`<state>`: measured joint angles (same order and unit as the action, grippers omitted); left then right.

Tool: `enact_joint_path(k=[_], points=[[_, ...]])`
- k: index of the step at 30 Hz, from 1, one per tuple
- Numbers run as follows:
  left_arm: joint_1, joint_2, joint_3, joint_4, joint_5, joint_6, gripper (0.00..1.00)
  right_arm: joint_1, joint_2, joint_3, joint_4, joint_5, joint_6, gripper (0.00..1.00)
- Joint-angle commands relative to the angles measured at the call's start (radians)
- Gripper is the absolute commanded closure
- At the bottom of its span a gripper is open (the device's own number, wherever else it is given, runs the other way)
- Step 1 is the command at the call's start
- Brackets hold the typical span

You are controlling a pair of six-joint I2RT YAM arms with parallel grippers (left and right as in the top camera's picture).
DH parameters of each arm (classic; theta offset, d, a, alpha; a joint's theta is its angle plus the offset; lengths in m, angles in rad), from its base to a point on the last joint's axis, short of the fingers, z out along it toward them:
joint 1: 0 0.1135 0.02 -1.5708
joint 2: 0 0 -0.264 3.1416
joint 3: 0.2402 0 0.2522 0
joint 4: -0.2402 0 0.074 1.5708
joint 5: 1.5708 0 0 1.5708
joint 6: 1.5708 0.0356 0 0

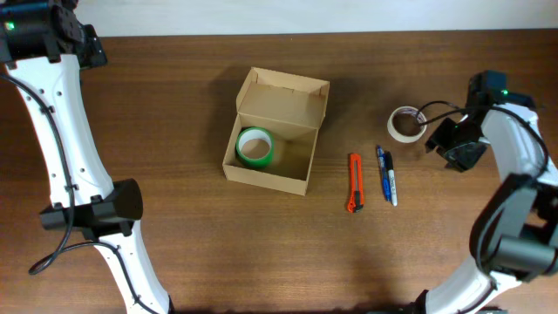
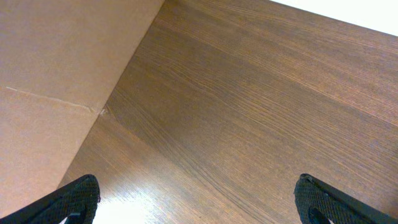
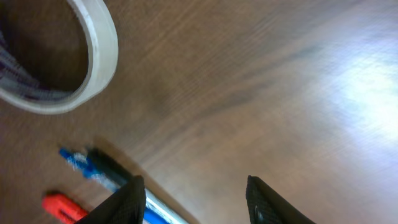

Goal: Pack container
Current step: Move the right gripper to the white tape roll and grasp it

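Note:
The container [image 1: 281, 103], a tan cardboard box, stands open at the table's middle with its lid flap folded back. A green tape roll [image 1: 255, 160] lies flat in its left half. A white tape roll [image 1: 392, 125] [image 3: 99, 37] lies on the table to the right. My right gripper [image 1: 443, 144] [image 3: 196, 199] hovers just right of that roll, open, with bare wood between its fingers. My left gripper [image 2: 199, 202] is open wide over bare table at the far left back corner, holding nothing.
An orange utility knife [image 1: 354, 182] [image 3: 59, 206] and two pens [image 1: 386, 174] [image 3: 93, 165] lie between the box and the white roll. A flat tan panel [image 2: 56, 74] fills the left of the left wrist view.

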<state>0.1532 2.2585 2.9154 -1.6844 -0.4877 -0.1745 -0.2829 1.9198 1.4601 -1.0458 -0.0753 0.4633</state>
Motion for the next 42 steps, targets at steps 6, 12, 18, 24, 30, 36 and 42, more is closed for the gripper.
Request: enact_joint_path(k=[6,12,18,24,30,36,42], points=[[0.004,-0.034,0.016,-0.002,-0.014,0.012,0.0,-0.005,0.057,0.039,0.116,-0.141,0.026,0.46],[0.004,-0.034,0.016,-0.002,-0.014,0.012,0.0,-0.003,0.057,0.039,0.217,-0.22,0.117,0.46],[0.004,-0.034,0.016,-0.002,-0.014,0.012,0.0,0.01,0.072,0.039,0.261,-0.203,0.222,0.46],[0.004,-0.034,0.016,-0.002,-0.014,0.012,0.0,0.029,0.098,0.039,0.303,-0.197,0.325,0.46],[0.004,-0.034,0.016,-0.002,-0.014,0.012,0.0,0.043,0.126,0.039,0.321,-0.198,0.359,0.46],[0.004,-0.034,0.016,-0.002,-0.014,0.012,0.0,0.047,0.14,0.039,0.325,-0.155,0.362,0.45],[0.004,-0.034,0.016,-0.002,-0.014,0.012,0.0,0.047,0.156,0.038,0.325,-0.128,0.365,0.46]])
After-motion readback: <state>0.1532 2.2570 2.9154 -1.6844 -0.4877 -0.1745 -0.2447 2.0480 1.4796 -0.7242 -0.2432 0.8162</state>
